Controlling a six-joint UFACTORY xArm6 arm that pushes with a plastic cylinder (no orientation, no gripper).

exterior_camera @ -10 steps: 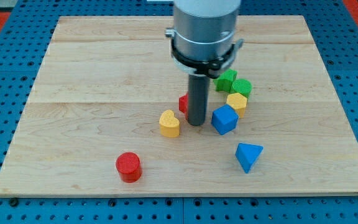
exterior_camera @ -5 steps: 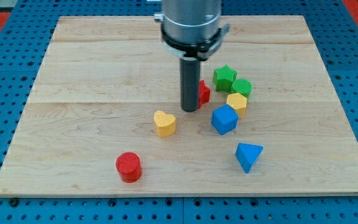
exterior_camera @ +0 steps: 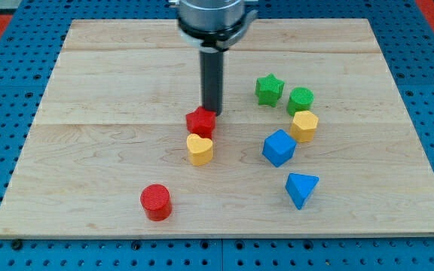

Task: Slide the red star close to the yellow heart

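The red star (exterior_camera: 200,122) lies near the board's middle, touching or almost touching the yellow heart (exterior_camera: 199,149) just below it. My tip (exterior_camera: 212,113) stands right behind the red star, at its upper right edge, in contact or nearly so. The dark rod rises from there to the grey arm body at the view's top.
A green star (exterior_camera: 269,89), a green cylinder (exterior_camera: 301,98), a yellow hexagon (exterior_camera: 304,125), a blue cube (exterior_camera: 279,147) and a blue triangle (exterior_camera: 301,188) lie to the right. A red cylinder (exterior_camera: 156,202) sits at lower left. The wooden board (exterior_camera: 89,90) rests on a blue pegboard.
My tip moved left and up the view. The red star came out from behind the rod and now sits left of where it was, right above the yellow heart. The right-hand blocks shifted slightly.
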